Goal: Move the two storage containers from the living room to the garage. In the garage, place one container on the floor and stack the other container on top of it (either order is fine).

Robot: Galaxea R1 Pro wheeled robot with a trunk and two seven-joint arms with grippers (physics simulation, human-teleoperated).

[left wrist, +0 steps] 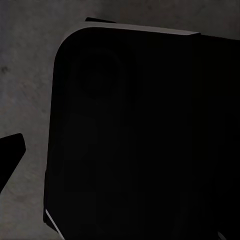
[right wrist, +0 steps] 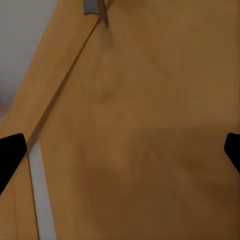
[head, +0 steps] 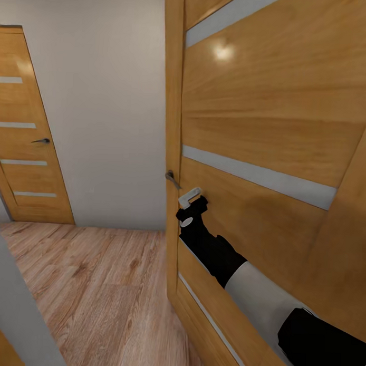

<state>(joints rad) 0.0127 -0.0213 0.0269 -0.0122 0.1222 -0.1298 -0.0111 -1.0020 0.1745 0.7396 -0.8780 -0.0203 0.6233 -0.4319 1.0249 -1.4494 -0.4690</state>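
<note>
Head view: the right gripper (head: 192, 200), fingers spread and empty, presses against a wooden door (head: 269, 128) below its handle (head: 172, 178). Likely opening it en route; containers unseen, left gripper's state unclear.

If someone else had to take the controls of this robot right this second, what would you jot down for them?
Right gripper: open, empty, fingertips spread wide and close against the near wooden door, just below its handle. The right arm reaches along the door face.
Left gripper: one fingertip shows over a dark grey surface beside a big black shape; its state is unclear.
Containers: not in sight here, and neither gripper carries one.
Surroundings: wood-plank floor, white wall, a second shut door farther back.
Done: nothing that can be confirmed from here.
Left: probably get through this door, then fetch, carry and stack both bins.
</note>
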